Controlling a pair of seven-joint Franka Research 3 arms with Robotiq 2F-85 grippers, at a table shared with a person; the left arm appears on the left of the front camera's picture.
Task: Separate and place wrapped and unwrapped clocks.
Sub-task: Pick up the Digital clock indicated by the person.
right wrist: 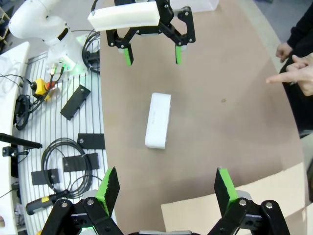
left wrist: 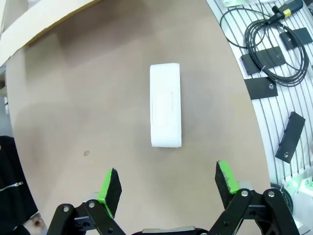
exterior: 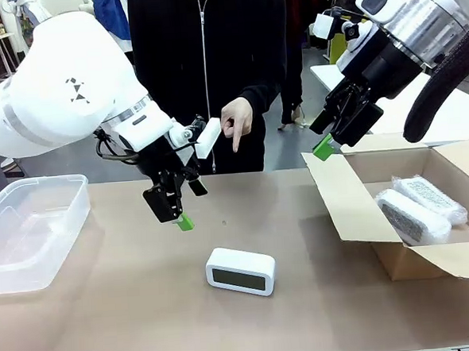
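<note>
Bare white clock (exterior: 240, 270), rounded, dark-faced, lies on the tabletop (exterior: 131, 309); left gripper (left wrist: 166, 183) and right gripper (right wrist: 166, 186) fingers spread, empty.

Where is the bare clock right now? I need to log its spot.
In the front view the bare clock lies on the table's middle, just below the open left gripper, left of the cardboard box.

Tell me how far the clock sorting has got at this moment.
Done: two wrapped bundles lie in the cardboard box. In hand: nothing; the left pincer hangs open above the bare clock, and the right pincer is open too. Left: the bare clock remains on the table; the plastic tub looks empty.
</note>
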